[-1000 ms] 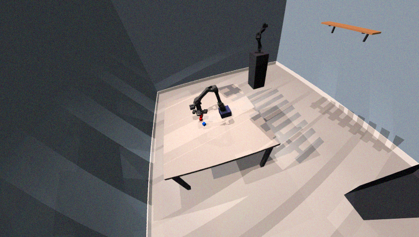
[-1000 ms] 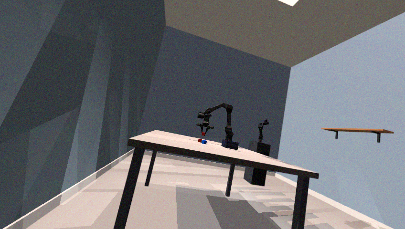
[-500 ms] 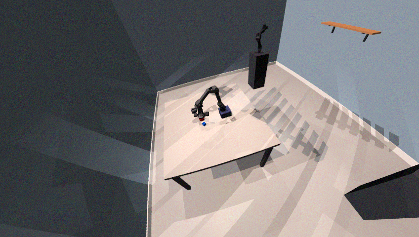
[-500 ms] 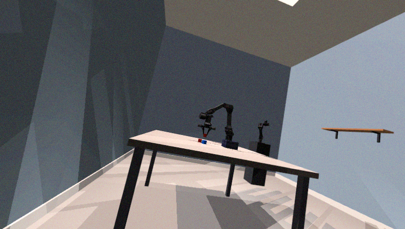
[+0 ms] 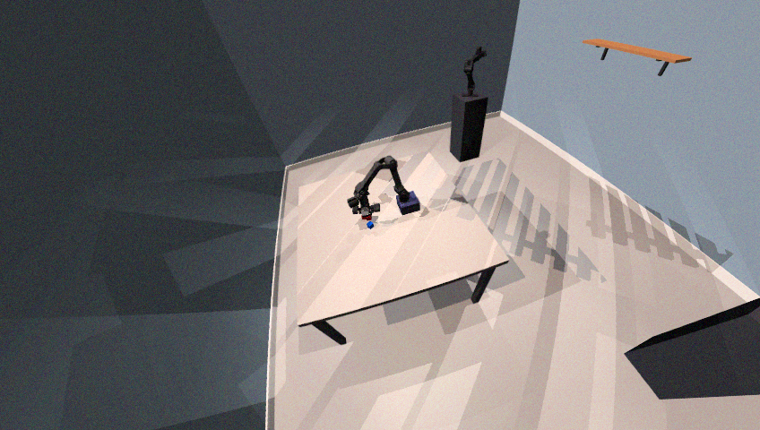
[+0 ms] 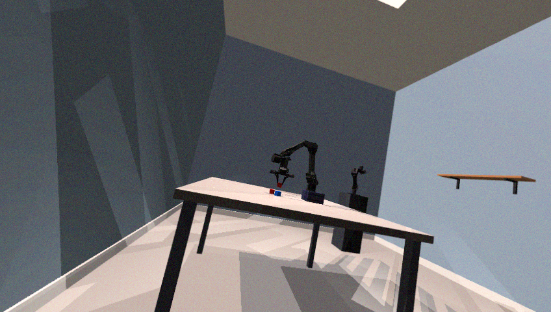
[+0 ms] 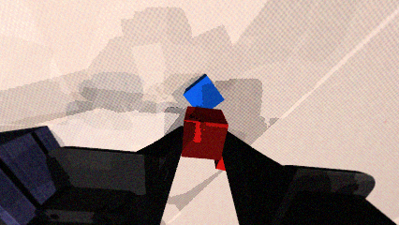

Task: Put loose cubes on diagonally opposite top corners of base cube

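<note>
My gripper (image 6: pixel 279 184) (image 7: pixel 202 132) is shut on a red cube (image 6: pixel 279 185) (image 7: pixel 201 145), held in the air above the table. The blue cube (image 5: pixel 369 225) (image 6: pixel 277 193) (image 7: pixel 204 94), the only blue one, stands on the table. In the wrist view it shows just beyond the held cube, turned relative to it. The other red cube (image 6: pixel 271 191) (image 7: pixel 220 165) is on the table beside the blue one; in the wrist view only a sliver shows behind the held cube and right finger. In the top view, red shows below the gripper, but the two red cubes cannot be told apart.
The arm stands on a dark blue base block (image 5: pixel 408 203) (image 6: pixel 312 196) (image 7: pixel 23 171) on the table (image 5: pixel 405 255) (image 6: pixel 232 189), to the right of the cubes in the top and exterior views. A second arm (image 5: pixel 469 69) (image 6: pixel 354 179) stands on a black pedestal (image 5: pixel 467 127) (image 6: pixel 349 235) behind the table.
</note>
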`<state>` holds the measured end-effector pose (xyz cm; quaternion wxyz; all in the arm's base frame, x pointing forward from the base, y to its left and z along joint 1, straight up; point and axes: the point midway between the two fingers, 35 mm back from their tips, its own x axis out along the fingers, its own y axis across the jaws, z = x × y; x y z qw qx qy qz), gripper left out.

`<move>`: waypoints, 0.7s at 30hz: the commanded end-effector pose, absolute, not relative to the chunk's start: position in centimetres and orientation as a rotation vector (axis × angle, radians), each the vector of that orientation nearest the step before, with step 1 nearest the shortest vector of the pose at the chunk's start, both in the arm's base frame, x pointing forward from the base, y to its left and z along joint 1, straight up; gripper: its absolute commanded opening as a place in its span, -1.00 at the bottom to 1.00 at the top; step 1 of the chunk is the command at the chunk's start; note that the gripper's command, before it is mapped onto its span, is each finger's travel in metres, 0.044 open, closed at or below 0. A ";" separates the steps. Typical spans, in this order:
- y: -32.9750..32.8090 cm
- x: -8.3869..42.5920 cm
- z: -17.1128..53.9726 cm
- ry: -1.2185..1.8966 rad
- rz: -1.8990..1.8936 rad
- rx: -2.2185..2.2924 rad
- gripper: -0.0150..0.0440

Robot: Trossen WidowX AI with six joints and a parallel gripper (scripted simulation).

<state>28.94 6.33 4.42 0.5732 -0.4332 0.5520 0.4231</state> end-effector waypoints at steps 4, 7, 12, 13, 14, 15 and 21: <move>6.4 29.0 3.2 1.296 0.990 -1.012 -0.14; 6.4 29.0 2.4 1.296 0.989 -1.012 -0.14; 6.4 29.0 1.8 1.296 0.989 -1.012 -0.14; 6.4 29.0 1.8 1.296 0.989 -1.012 -0.14; 6.4 29.0 1.8 1.296 0.989 -1.012 -0.14; 6.4 29.0 1.8 1.296 0.989 -1.012 -0.14; 6.4 29.0 1.8 1.296 0.989 -1.012 -0.14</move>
